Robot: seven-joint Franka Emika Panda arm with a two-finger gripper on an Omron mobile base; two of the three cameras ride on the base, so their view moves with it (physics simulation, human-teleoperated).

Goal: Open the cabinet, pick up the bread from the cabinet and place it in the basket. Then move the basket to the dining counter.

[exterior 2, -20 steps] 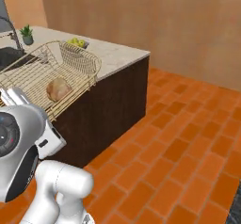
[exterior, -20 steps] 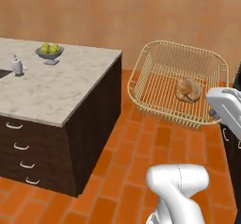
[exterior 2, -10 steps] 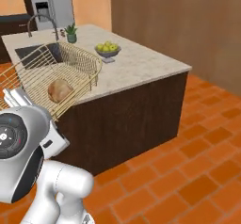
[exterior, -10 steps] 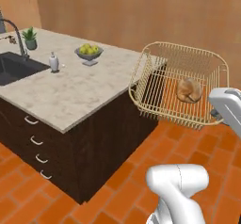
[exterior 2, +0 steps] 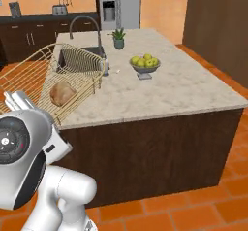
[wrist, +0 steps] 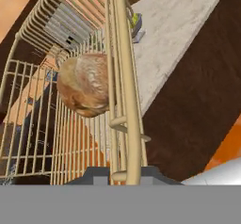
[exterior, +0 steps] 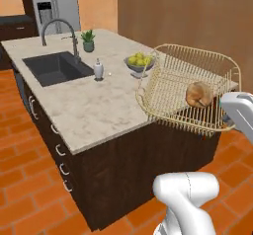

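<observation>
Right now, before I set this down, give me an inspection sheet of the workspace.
Surface: dining counter, beige marble-look top on a dark wood base, with a dark sink and a curved faucet.
Job's things: basket held tilted in the air at the counter's near corner; bread lying inside it.
Clutter: fruit bowl of yellow-green apples, small potted plant, small white bottle beside the sink.
Hand: hand shut on the basket's rim.
Cables: nothing seen.
Surroundings: orange tile floor, steel fridge and dark cabinets behind the counter.
</observation>
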